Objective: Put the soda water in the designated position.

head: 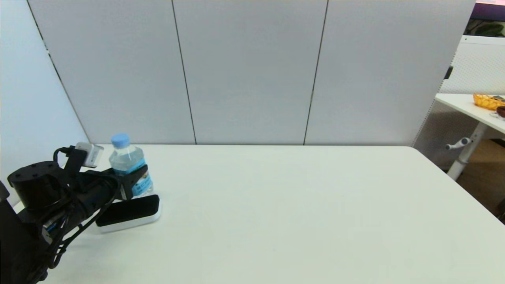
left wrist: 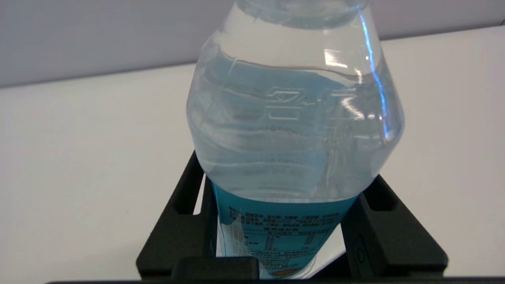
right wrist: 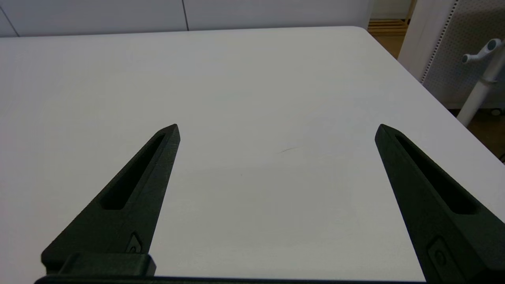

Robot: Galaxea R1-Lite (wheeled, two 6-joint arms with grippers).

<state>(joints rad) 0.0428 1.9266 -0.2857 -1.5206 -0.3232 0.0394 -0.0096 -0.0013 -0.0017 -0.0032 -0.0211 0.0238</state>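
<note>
The soda water (head: 127,159), a small clear bottle with a light blue cap and a blue label, stands upright at the far left of the white table (head: 284,205). My left gripper (head: 136,179) is shut on it at the label. In the left wrist view the bottle (left wrist: 294,118) fills the frame, and my left gripper (left wrist: 286,177) has a black finger on each side of the label. A flat black pad with a white base (head: 132,212) lies just in front of and below the bottle; whether they touch is unclear. My right gripper (right wrist: 276,130) hangs open over bare table.
Grey partition panels (head: 248,71) rise along the table's back edge, close behind the bottle. The table's right edge (head: 453,181) drops to the floor. Beyond it, a second table carries an orange basket (head: 487,100).
</note>
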